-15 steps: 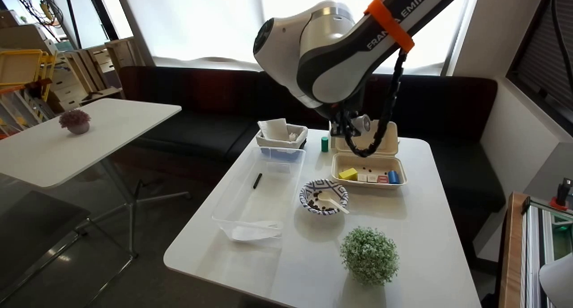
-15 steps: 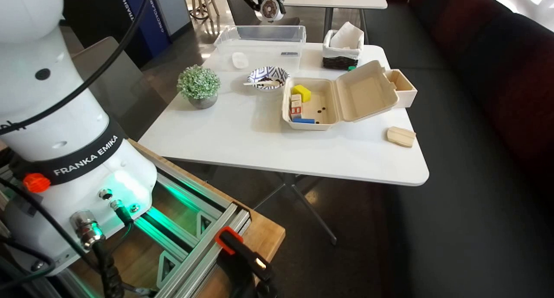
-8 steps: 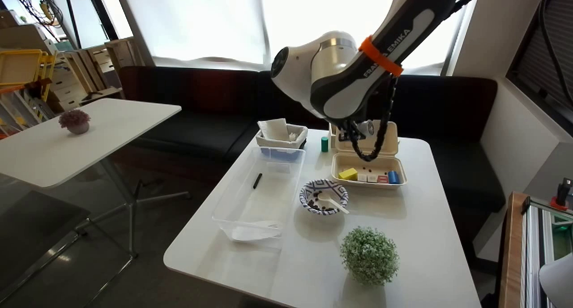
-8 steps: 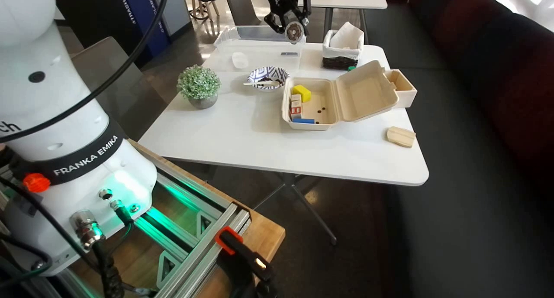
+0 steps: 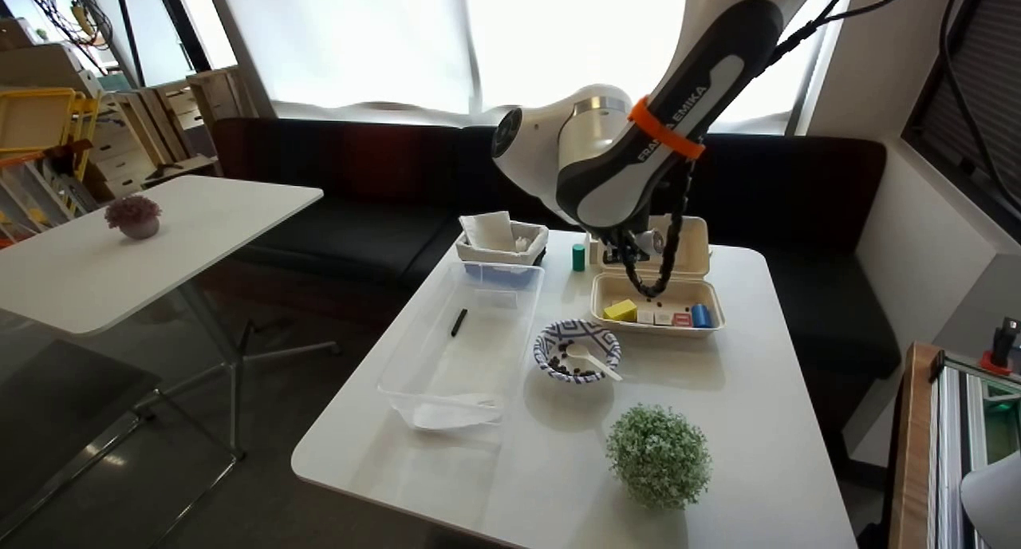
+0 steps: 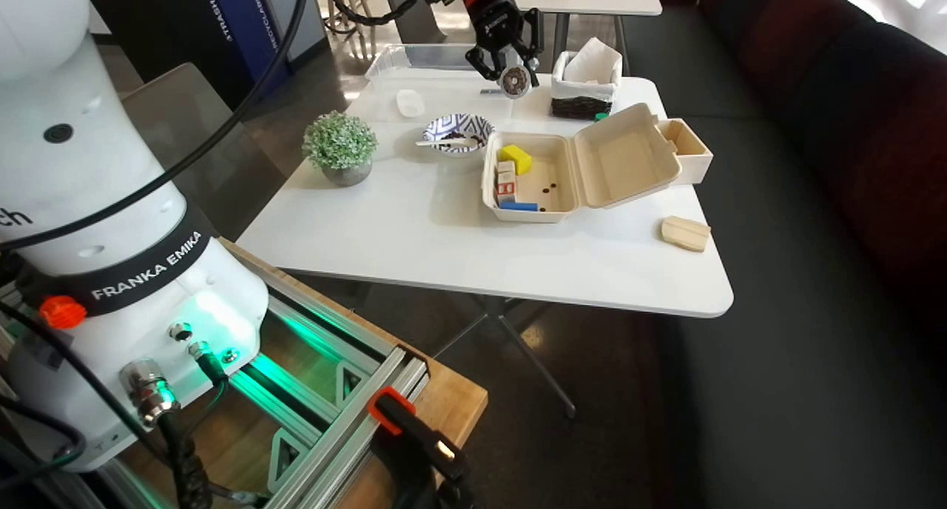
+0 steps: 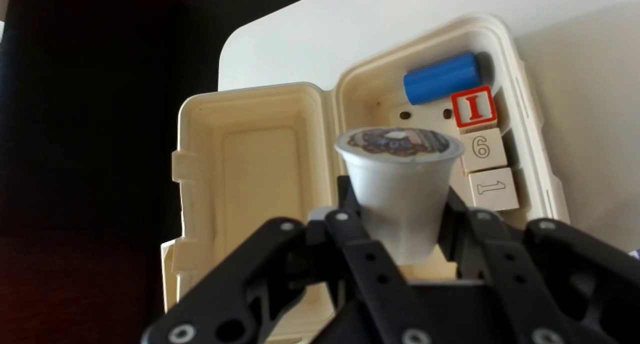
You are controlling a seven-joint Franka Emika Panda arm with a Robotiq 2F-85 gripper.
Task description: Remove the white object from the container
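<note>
My gripper [image 7: 400, 209] is shut on a small white cup [image 7: 407, 196], the white object, with a brown printed lid. Its fingers press the cup's sides, and the lid faces away from the palm. In an exterior view, the gripper [image 6: 513, 71] holds the cup [image 6: 515, 82] tilted in the air, lid towards that camera. In the wrist view the cup is above the open beige clamshell tray [image 7: 260, 164]. A translucent whitish dish [image 6: 409, 103], seemingly the container, lies inside a large clear plastic bin [image 5: 451, 357]. The dish also shows in an exterior view [image 5: 453, 412].
The beige tray holds a blue cylinder [image 7: 442, 79], lettered blocks [image 7: 482, 150] and a yellow block [image 6: 516, 158]. A patterned bowl [image 6: 447, 128] with a spoon, a plant [image 6: 339, 143], a lined basket [image 6: 584, 106], a green cylinder [image 5: 578, 257] and a wooden piece [image 6: 686, 234] stand on the table.
My gripper has moved down, and rightward in one exterior view, away from over the clear bin's back edge. The cup has stayed in its fingers. Nothing on the table has moved.
</note>
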